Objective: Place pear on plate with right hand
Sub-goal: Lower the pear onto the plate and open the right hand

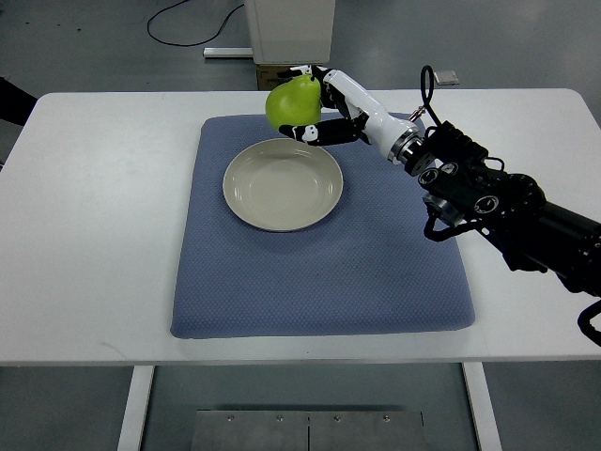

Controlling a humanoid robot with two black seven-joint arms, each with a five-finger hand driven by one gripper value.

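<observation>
Right hand (324,108) grips green pear (292,102) w/ fingers, just past plate (283,184) on blue mat (376,272), white table (103,235), grey floor.

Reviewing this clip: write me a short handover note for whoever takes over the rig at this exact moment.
Right hand: shut on the green pear, at the far edge of the blue padded mat, just beyond the plate's far rim.
Left hand: not in view.
Round beige plate: empty, on the mat, on the white table.
Done: pear grasped.
Left: bring the pear over the plate, lower it, release, withdraw the hand.
</observation>
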